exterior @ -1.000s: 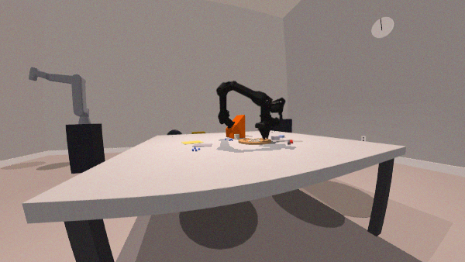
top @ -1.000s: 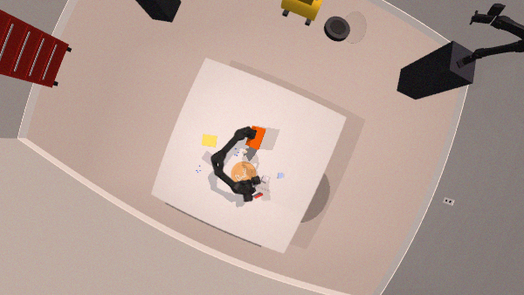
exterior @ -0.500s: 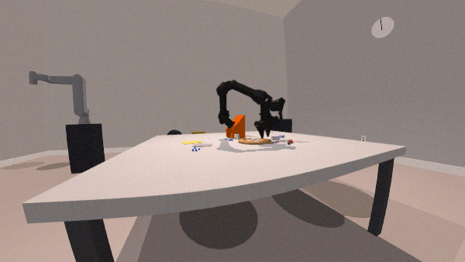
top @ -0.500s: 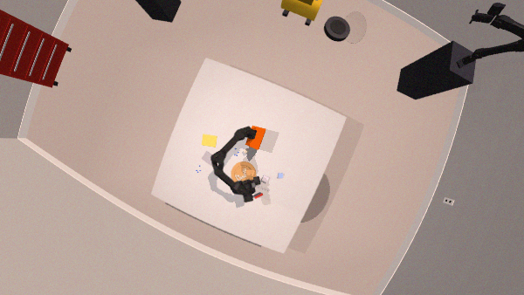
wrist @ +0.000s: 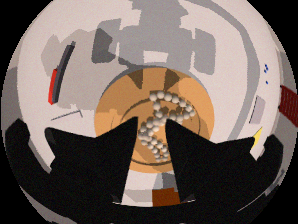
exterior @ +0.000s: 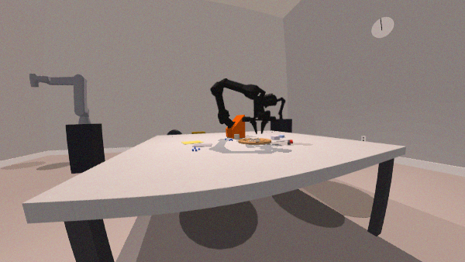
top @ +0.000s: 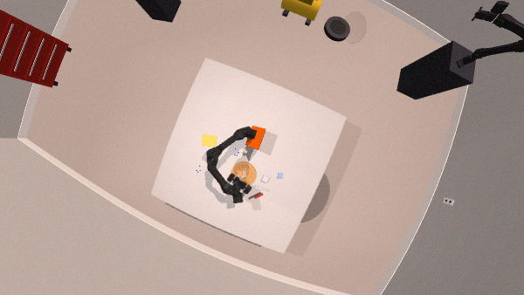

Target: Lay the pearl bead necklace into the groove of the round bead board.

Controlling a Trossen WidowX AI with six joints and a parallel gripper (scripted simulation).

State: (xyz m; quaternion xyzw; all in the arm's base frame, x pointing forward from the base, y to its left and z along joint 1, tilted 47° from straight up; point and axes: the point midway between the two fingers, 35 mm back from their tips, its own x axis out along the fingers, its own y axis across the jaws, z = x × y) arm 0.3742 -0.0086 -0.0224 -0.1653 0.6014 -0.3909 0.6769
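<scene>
The round wooden bead board (top: pixel 252 169) (exterior: pixel 243 142) (wrist: pixel 107 107) lies flat on the table, with curved grooves. The pearl bead necklace (top: pixel 244 173) (exterior: pixel 255 139) (wrist: pixel 160 95) lies bunched on the board. In the wrist view it bends in a hook at the far side and folds into a clump nearer the fingers, partly off the groove lines; some of it may be hidden behind the fingers. My gripper (exterior: pixel 260 132) (wrist: pixel 151 122) is partly open and empty, pointing down a little above the board. Its fingertips stand on both sides of the clump in the wrist view.
A red and dark tool (top: pixel 256 195) (wrist: pixel 62 74) lies beside the board. A pale box (top: pixel 265 179) and a blue block (top: pixel 280 175) stand near it. An orange wedge (top: pixel 258 139) (exterior: pixel 237 128) stands by the arm's base. A yellow pad (top: pixel 210 140) (exterior: pixel 192 143) and small blue bits (top: pixel 198 168) lie beyond the arm.
</scene>
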